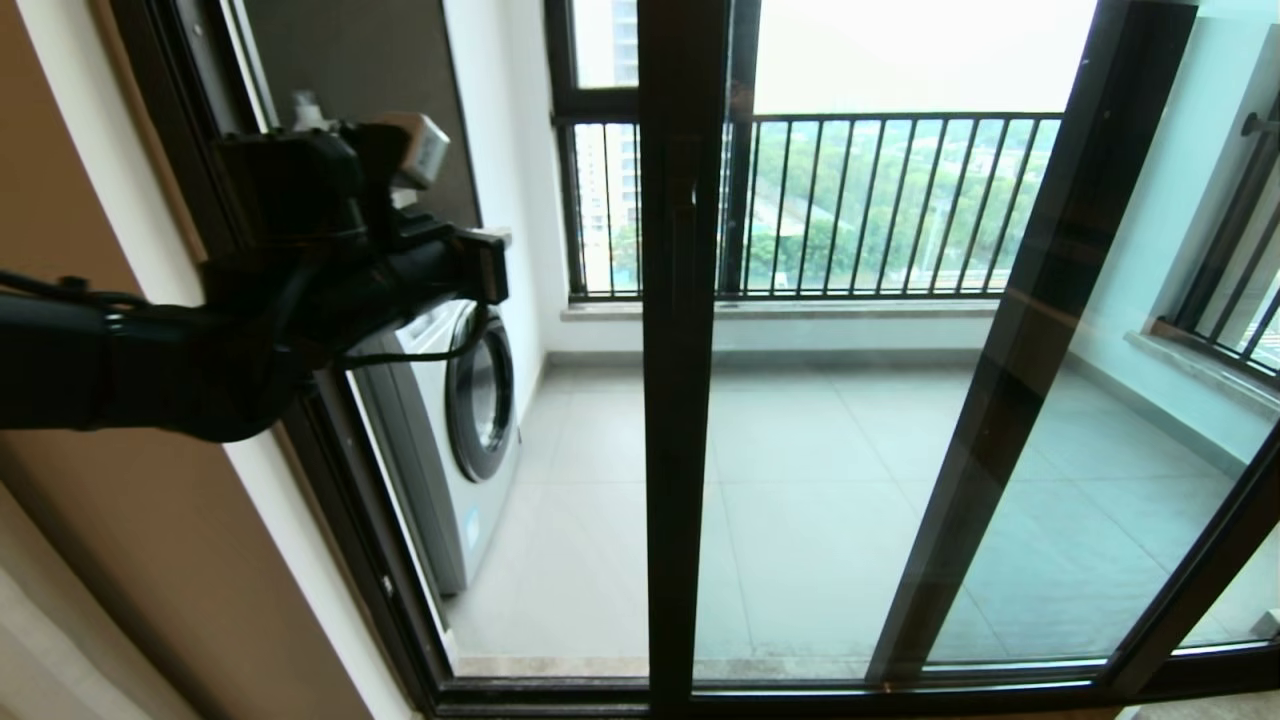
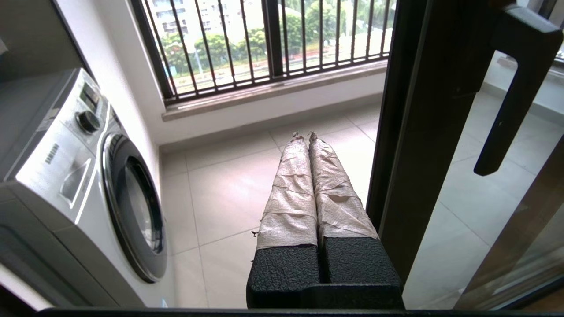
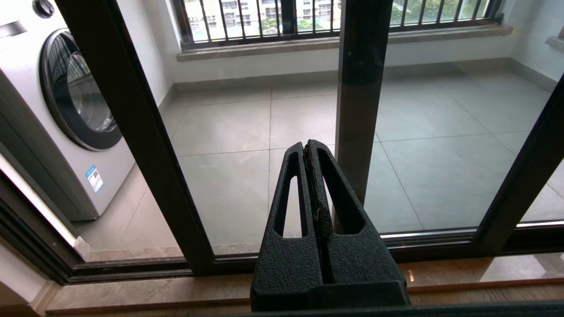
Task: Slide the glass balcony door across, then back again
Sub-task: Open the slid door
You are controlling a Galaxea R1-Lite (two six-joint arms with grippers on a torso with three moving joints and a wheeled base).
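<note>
1. Beyond the doorway lies a small balcony with a pale grey tiled floor (image 1: 800,470), a silver front-loading washing machine (image 1: 455,430) against its left wall and a black-barred railing (image 1: 880,205) at the far side, green trees behind it
2. Nearer, the tall glass balcony door (image 1: 672,400) in its slim black-brown metal frame stands with its leading upright about mid-opening; the gap to its left, towards the washing machine, is open
3. Its short dark bar handle (image 2: 513,88) shows clearly in the left wrist view, on the room side of the upright
4. To the right, a similar dark-framed glass panel without a handle (image 1: 1020,400) overlaps the door
5. Raised at the left of the opening, the left gripper (image 2: 304,134) has its paper-taped fingers (image 2: 291,189) pressed together on nothing, just beside the upright's open edge, apart from the handle
6. Held low in front of the glass, the right gripper (image 3: 308,145) is likewise closed and empty
7. Judging by the half-open door, the task is midway; whether this is the outward or return slide cannot be told
</note>
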